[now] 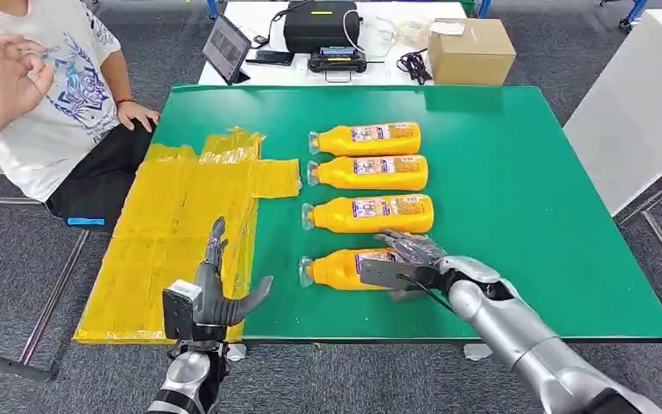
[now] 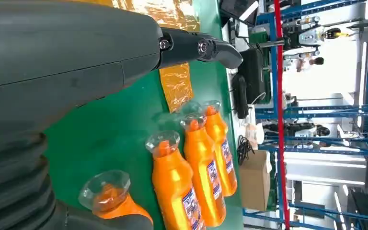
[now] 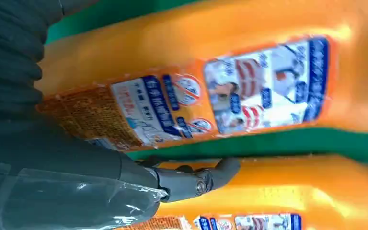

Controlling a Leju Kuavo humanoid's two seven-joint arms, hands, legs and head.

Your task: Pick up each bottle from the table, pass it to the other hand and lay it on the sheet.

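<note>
Orange nearest bottle (image 1: 338, 269) lies on the green table (image 1: 526, 216), right hand (image 1: 405, 263) draped over it, grip unclear; left hand (image 1: 215, 297) waits empty, fingers spread, by the sheet (image 1: 172, 233); next: close, lift, pass left

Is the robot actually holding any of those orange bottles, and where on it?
The right hand lies over the base-end half of the nearest bottle; whether it grips yet cannot be told. The left hand holds nothing.

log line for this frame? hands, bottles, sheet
right hand: fingers on nearest orange bottle, grip unconfirmed | left hand: open, above yellow sheet edge | bottles: four on green table | sheet: bare
</note>
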